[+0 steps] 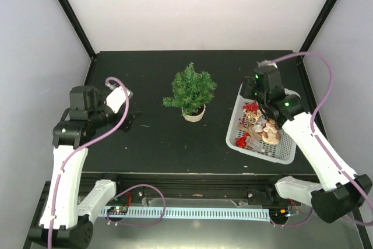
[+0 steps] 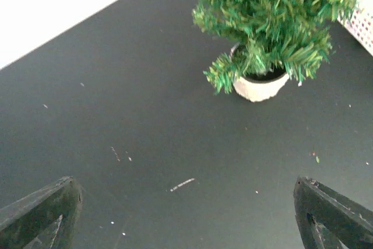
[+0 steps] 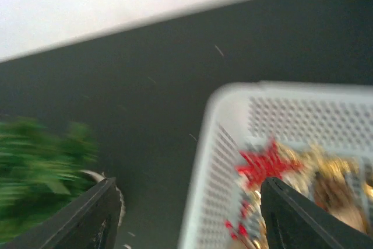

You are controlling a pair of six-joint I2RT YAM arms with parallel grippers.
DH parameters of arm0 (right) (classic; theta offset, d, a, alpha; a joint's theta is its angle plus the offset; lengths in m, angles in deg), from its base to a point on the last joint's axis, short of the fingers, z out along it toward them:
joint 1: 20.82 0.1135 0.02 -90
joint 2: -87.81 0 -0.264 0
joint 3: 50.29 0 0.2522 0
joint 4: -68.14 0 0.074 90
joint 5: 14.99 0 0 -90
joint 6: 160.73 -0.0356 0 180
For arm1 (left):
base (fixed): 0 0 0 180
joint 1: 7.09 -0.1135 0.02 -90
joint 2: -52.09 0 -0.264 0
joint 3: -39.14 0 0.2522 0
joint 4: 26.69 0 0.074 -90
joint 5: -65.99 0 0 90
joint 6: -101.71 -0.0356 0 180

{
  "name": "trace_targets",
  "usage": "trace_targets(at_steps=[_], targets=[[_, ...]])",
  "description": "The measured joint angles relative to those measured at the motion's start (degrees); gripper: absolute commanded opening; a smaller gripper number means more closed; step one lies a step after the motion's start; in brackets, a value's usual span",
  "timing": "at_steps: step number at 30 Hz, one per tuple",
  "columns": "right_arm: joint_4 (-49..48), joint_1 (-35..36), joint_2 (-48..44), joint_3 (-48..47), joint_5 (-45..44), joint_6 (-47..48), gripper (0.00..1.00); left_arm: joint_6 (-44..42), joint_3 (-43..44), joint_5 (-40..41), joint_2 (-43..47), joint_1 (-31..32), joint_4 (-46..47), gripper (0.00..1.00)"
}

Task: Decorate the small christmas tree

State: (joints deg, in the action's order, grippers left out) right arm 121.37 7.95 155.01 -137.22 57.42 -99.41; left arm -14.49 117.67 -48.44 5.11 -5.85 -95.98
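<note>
We see the small christmas tree upright at the middle of the table, tip up, long axis vertical. Our left gripper has its jaws spread and empty; the right gripper has its jaws spread over the basket.

I see the small christmas tree standing upright on the dark surface, its bushy green needles spreading over a round cream pot. It sits ahead of my left jaws, well apart, and off to the left of my right jaws, touching neither.
</note>
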Motion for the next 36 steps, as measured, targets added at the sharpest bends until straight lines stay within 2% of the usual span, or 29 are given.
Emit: trace_targets(at_steps=[2,5,11,18,23,29,36], targets=[[1.14,-6.40,-0.37,6.43,3.17,-1.86,0.62,-0.28,-0.02,-0.11,-2.47,0.17,-0.44,0.99],[2.99,-11.15,2.54,12.50,7.17,-3.85,0.56,-0.61,-0.02,-0.04,-6.16,1.29,-0.42,0.99],[3.32,-14.27,10.38,17.18,13.79,-8.04,0.48,-0.33,-0.02,0.72,-11.06,5.64,-0.17,0.99],[3.34,-15.89,9.05,20.65,15.63,-10.27,0.41,1.84,-0.02,1.51,-12.55,11.04,-0.02,0.99],[4.61,-19.69,6.08,22.97,15.23,-12.57,0.43,3.41,-0.02,2.47,-12.79,13.60,0.20,0.99],[12.37,-22.75,0.00,23.34,12.35,-16.94,0.46,4.15,0.02,4.17,-13.81,14.99,0.31,0.99],[16.79,-26.23,-1.29,23.52,12.33,-18.73,0.46,4.24,0.13,5.25,-15.30,16.74,0.48,0.99]])
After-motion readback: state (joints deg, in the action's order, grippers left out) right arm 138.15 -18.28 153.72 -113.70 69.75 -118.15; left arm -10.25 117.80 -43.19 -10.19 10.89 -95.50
